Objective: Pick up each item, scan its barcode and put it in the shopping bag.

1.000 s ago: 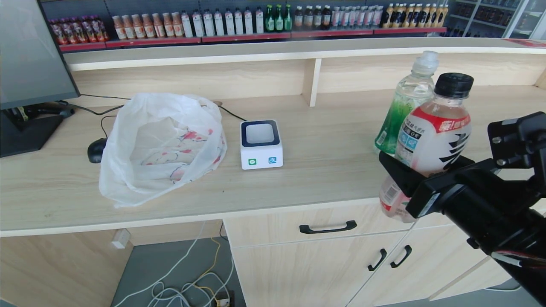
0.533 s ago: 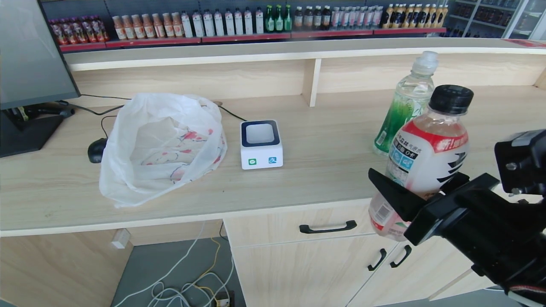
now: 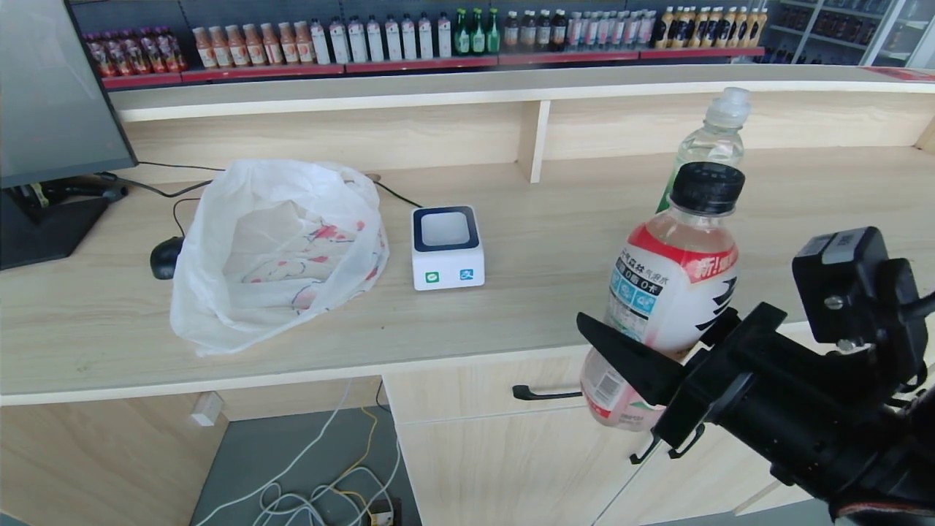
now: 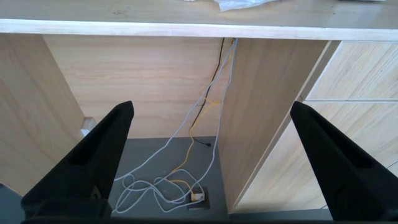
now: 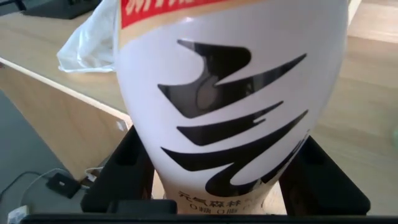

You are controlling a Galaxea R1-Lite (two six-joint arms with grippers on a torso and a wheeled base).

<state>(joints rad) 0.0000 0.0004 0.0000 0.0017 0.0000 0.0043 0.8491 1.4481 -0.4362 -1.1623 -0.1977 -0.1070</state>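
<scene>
My right gripper (image 3: 668, 365) is shut on a pale pink drink bottle (image 3: 668, 292) with a black cap and a red-and-white label, held upright in the air before the counter's front edge at the right. Up close, the bottle (image 5: 230, 99) shows between the black fingers (image 5: 127, 165). A white plastic shopping bag (image 3: 274, 248) lies open on the counter at the left. The white scanner box (image 3: 447, 247) stands just right of it. A clear bottle with a green label (image 3: 712, 142) stands behind the held one. My left gripper (image 4: 208, 162) is held open in front of the counter, at about the height of its top, nothing between its fingers.
A monitor (image 3: 51, 88) and a black mouse (image 3: 164, 257) sit at the counter's far left. A raised shelf (image 3: 511, 77) runs along the back, with a divider (image 3: 537, 131). Drawers with black handles (image 3: 544, 394) lie under the counter; cables (image 3: 314, 489) trail on the floor.
My right gripper has carried the pink bottle leftward and lower in the head view, off the counter's right end toward its front edge. The green-label bottle now stands partly hidden behind it.
</scene>
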